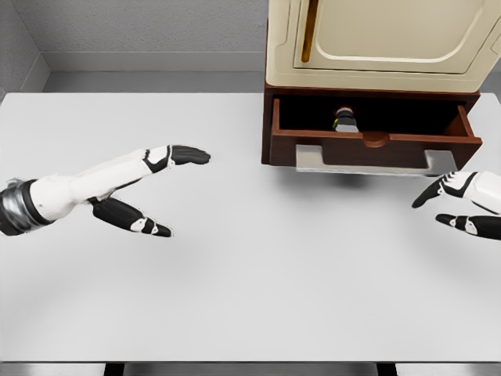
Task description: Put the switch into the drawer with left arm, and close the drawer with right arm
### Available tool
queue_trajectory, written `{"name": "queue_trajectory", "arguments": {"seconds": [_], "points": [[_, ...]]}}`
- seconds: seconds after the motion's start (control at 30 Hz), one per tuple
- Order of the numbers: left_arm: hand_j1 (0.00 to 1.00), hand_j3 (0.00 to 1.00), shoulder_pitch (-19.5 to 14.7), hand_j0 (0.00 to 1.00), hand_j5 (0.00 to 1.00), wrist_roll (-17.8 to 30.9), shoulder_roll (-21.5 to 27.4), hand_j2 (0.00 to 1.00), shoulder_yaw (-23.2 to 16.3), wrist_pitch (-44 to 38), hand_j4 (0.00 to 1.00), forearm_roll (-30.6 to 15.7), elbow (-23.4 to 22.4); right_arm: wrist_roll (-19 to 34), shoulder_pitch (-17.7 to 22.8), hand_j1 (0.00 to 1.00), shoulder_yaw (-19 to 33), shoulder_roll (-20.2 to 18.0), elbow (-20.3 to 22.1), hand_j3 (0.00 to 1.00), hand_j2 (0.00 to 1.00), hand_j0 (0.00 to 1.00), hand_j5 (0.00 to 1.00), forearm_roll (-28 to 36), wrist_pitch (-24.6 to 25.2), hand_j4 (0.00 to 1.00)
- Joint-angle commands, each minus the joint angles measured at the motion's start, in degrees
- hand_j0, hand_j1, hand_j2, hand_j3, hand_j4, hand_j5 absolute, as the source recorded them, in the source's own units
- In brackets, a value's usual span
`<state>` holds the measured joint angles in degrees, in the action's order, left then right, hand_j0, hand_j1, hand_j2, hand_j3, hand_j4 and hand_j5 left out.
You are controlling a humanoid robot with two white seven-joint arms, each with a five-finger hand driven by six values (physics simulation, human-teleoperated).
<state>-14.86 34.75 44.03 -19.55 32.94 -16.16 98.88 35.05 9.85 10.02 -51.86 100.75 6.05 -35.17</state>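
Switch (345, 121) inside open brown wooden drawer (376, 146); hands empty.

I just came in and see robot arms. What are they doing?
Nothing is being held right now. The left hand hovers open over the white table. The right hand, also open, waits in front of the brown drawer, which is pulled out. A small thing, probably the switch, already sits inside the drawer. Closing the drawer looks like what's left.

red-brown drawer (376, 149), cream cabinet (383, 43), white table (235, 298), black fingers (188, 154).
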Motion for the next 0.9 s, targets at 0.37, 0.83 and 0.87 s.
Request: {"name": "queue_trajectory", "arguments": {"seconds": [0.37, 0.83, 0.87], "points": [[1.00, 1.00, 4.57, 1.00, 1.00, -0.47, 3.17, 1.00, 2.32, 2.06, 1.00, 1.83, -23.21, -0.05, -4.57, 0.61, -3.95, -0.09, -1.52, 0.61, 0.61, 0.61, 0.61, 0.19, 0.17, 0.61], [1.00, 1.00, 4.40, 1.00, 1.00, -0.47, 3.35, 1.00, 2.41, 2.06, 1.00, 1.83, -25.84, -0.05, -10.37, 0.62, -9.05, 0.26, -6.18, 0.62, 0.62, 0.62, 0.62, -0.25, 0.17, 0.62], [1.00, 1.00, 4.40, 1.00, 1.00, -0.56, 3.35, 1.00, 2.41, 2.06, 1.00, 1.83, -25.84, -0.05, -10.72, 0.62, -9.23, 0.35, -6.36, 0.62, 0.62, 0.62, 0.62, -0.25, 0.17, 0.62]]}}
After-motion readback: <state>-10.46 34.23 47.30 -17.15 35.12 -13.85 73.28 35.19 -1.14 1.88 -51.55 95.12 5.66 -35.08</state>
